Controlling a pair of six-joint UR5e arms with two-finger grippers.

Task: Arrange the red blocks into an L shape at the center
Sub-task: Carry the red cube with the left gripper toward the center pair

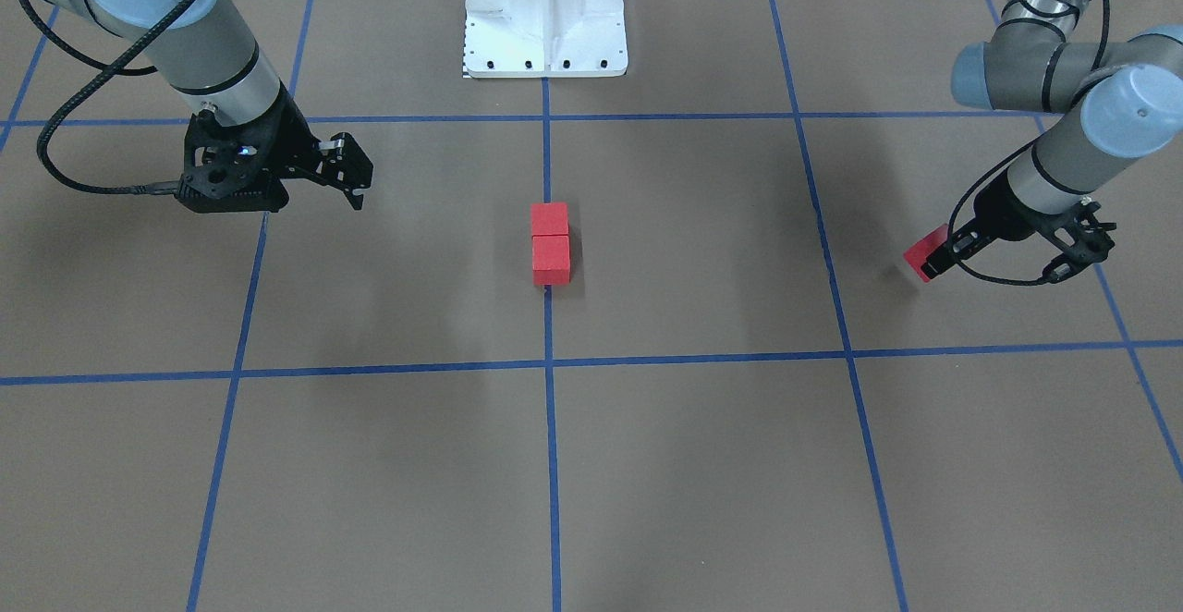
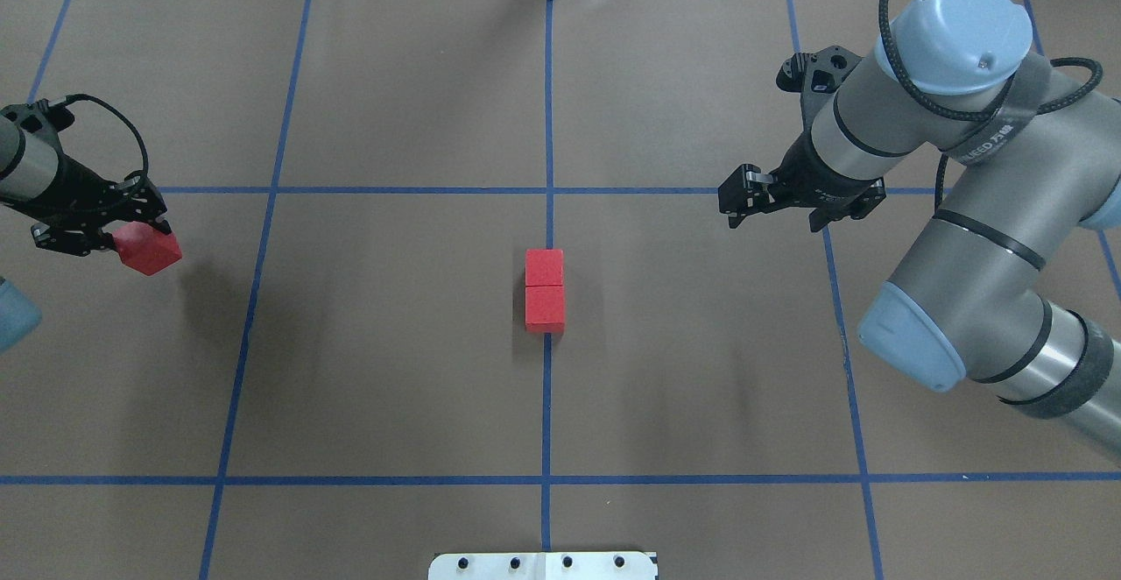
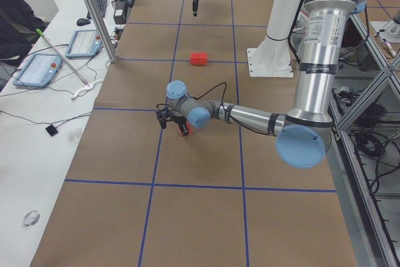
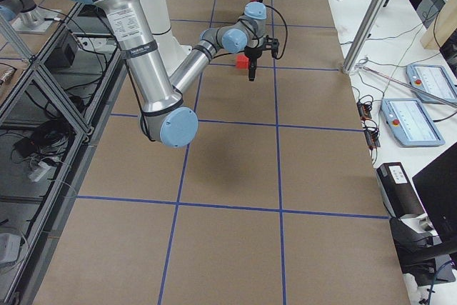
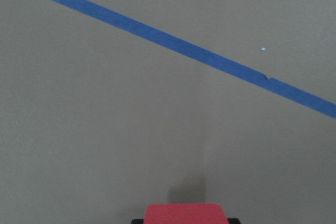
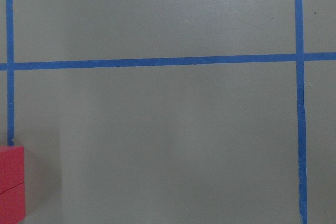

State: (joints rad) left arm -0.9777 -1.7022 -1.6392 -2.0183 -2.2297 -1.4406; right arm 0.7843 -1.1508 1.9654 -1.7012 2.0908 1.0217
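Two red blocks (image 2: 545,267) (image 2: 545,308) lie touching in a straight row on the middle blue tape line (image 2: 547,405) at the center; they also show in the front view (image 1: 549,220) (image 1: 551,259) and at the right wrist view's lower left corner (image 6: 11,182). My left gripper (image 2: 131,243) is shut on the third red block (image 2: 149,250), held just above the floor far to the left; the block also shows in the front view (image 1: 920,253) and the left wrist view (image 5: 184,213). My right gripper (image 2: 734,203) hangs open and empty to the right of the pair.
The robot's white base plate (image 1: 545,11) stands at the table's near edge. Blue tape lines divide the brown floor into squares. Desks with tablets (image 3: 37,67) lie beyond the table's far edge.
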